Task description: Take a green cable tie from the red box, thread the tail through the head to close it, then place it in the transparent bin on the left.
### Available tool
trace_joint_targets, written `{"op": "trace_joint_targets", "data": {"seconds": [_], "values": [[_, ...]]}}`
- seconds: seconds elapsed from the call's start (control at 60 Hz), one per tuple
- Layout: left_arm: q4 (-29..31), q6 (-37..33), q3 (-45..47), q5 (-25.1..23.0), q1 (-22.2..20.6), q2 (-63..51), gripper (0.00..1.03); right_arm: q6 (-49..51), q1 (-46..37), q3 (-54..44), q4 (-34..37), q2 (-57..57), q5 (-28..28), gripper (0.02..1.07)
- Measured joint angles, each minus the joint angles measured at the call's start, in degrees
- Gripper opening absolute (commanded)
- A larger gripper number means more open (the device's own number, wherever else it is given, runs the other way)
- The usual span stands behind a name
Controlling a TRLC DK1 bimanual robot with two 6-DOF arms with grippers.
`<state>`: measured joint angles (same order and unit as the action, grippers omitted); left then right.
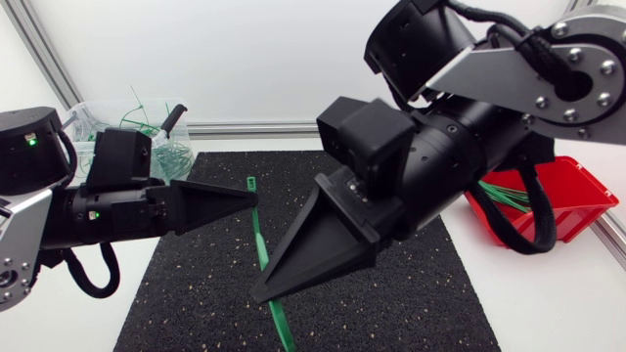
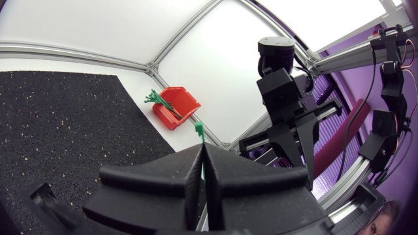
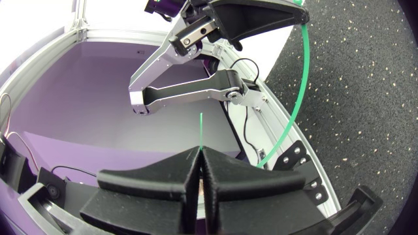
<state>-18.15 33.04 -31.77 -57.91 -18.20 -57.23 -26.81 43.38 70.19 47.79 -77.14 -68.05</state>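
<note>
Over the middle of the mat (image 1: 391, 293), the tie (image 1: 257, 235) hangs as one long green curve strung between the two pincers. Its head end stands up just past the tip of the left pincer (image 1: 252, 198), which is clenched on it. In the left wrist view the two wedge fingers are pressed together with the green head (image 2: 198, 129) poking out ahead of them. From there the strap bows down to the right pincer (image 1: 262, 291), which is likewise clamped on the tie. Beyond that tip a further length of green runs on toward the near edge of the mat. In the right wrist view the fingers of that pincer (image 3: 200, 156) meet with no gap, and a thin green sliver sticks straight out ahead of them. The wider arc of the tie (image 3: 302, 78) sweeps off to one side, up to the left pincer (image 3: 297, 10). The two ends are well apart (no loop is closed). The left arm lies level, coming in from the side, while the right arm slopes gently down across the mat. Behind the right arm the red box (image 1: 572, 191) sits on the white bench (image 1: 548, 293), off the mat's far right corner, with spare ties (image 1: 509, 196) spilling over its rim. The left wrist view shows the same box (image 2: 176, 104) beyond the mat (image 2: 59, 124). The clear bin (image 1: 98, 112) stands at the far left behind the left arm, with loose ties (image 1: 166, 156) tangled inside.
</note>
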Motion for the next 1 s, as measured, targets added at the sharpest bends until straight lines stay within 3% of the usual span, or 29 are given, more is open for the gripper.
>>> {"op": "trace_joint_targets", "data": {"seconds": [0.2,1.0], "values": [[-2.1,0.0,1.5,2.7,-2.4,2.2,0.03,-1.7,-0.6,3.5,5.2,-3.1,-3.8,0.08],[-3.6,-1.4,4.0,13.9,-9.0,11.8,0.03,-7.5,-2.5,7.0,9.7,-5.9,-7.7,0.08]]}}
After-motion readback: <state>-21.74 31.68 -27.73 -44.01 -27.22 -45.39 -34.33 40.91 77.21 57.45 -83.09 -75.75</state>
